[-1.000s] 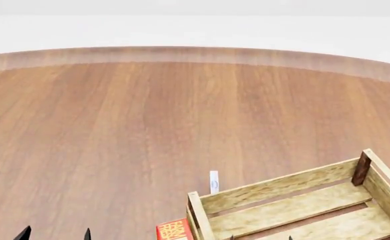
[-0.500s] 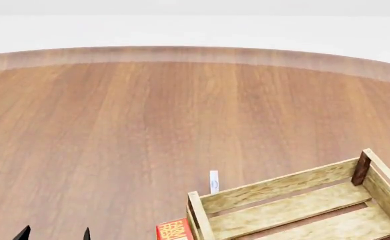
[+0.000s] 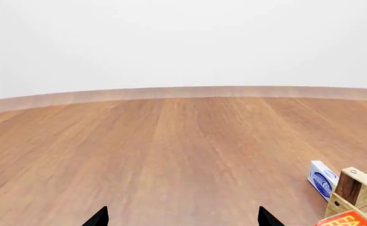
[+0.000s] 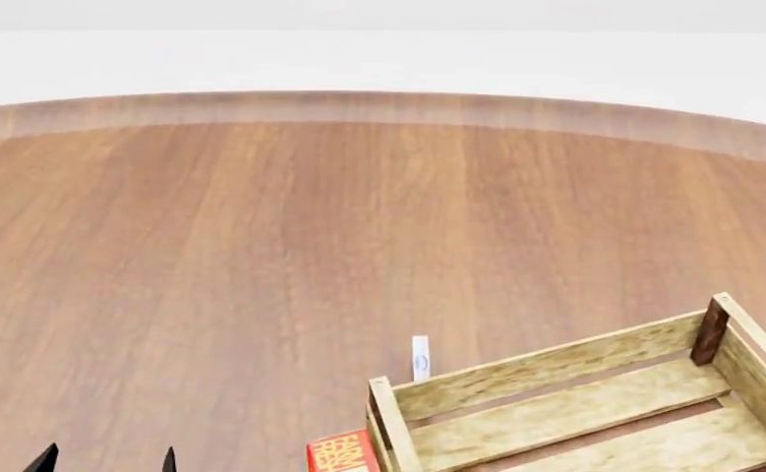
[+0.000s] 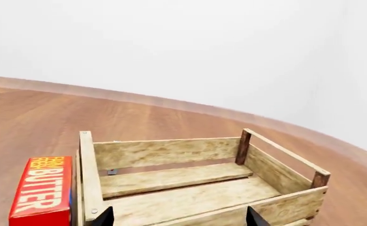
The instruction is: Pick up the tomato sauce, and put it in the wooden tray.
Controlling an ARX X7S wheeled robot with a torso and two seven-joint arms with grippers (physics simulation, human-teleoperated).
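The tomato sauce is out of view in every frame. The wooden tray (image 4: 540, 370) sits at the lower right of the head view, its pale slats and brown corner posts showing. In the right wrist view the wooden tray (image 5: 164, 151) lies just ahead of my right gripper (image 5: 180, 219), which is open with nothing between its tips. My left gripper (image 4: 107, 460) shows only as two black tips at the bottom left of the head view. It is open and empty over bare table (image 3: 183, 219). One corner post of the tray (image 3: 350, 186) shows in the left wrist view.
A red butter box (image 4: 343, 453) (image 5: 42, 190) stands against the tray's left end wall. A small blue-and-white box (image 4: 420, 358) (image 3: 322, 180) stands on edge just beyond the tray's far left corner. The round wooden table (image 4: 291, 216) curves away at the back.
The right gripper's tips, faint at the bottom edge of the head view a second ago, have dropped out of it. The left tips have hardly moved.
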